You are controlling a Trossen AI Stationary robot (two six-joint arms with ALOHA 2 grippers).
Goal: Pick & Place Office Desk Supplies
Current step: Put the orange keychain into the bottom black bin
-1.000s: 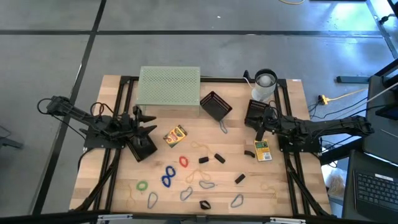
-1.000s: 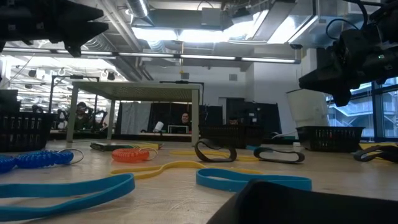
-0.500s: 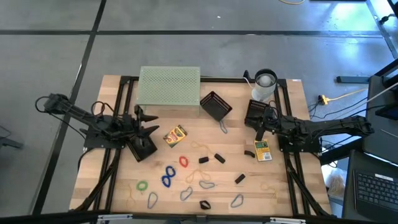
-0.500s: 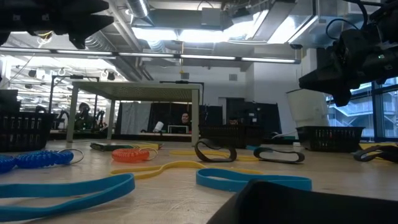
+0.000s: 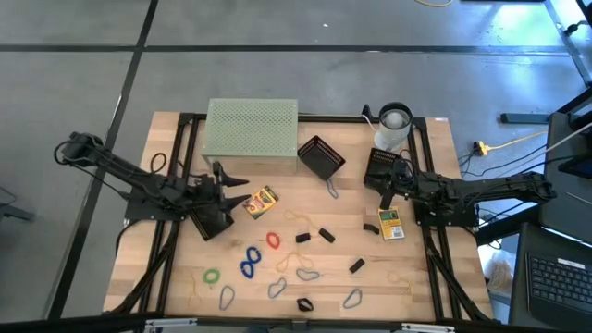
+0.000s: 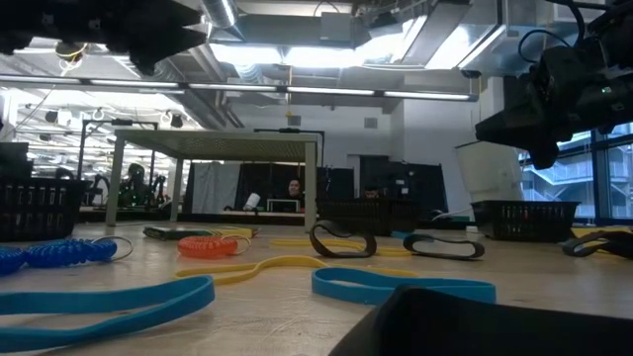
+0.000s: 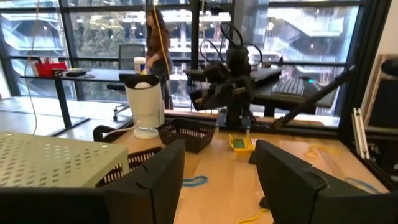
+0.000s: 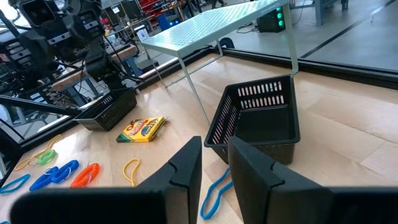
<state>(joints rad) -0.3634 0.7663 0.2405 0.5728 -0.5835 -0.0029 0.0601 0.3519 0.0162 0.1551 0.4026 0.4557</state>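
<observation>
Reaching further toward the table's middle than a second ago, the left gripper (image 5: 239, 186) is now hanging just beside the crayon box (image 5: 261, 201), its tips pointing at the box's near corner. Its fingers (image 7: 292, 180) are standing about half open with nothing between them. The right gripper (image 5: 387, 181) is waiting where it was, above the table between a basket (image 5: 379, 165) and the second crayon box (image 5: 391, 225); its fingers (image 8: 186, 165) are standing a narrow gap apart, holding nothing.

Risks, as I judge them: the box is lying flat and skewed, so a finger coming down on its lid could be pushing it sideways instead of straddling it. Smooth printed cardboard on bare wood is likely sliding easily. It is also a hollow carton, so a hard squeeze could be denting it.

Nearby, the coiled loops (image 5: 249, 262) in blue, red and green are looking springy, the rubber bands (image 5: 298, 217) thin and limp, the black bands (image 5: 326, 235) small and soft. The green stand (image 5: 252, 129) is a perforated sheet on thin legs.
</observation>
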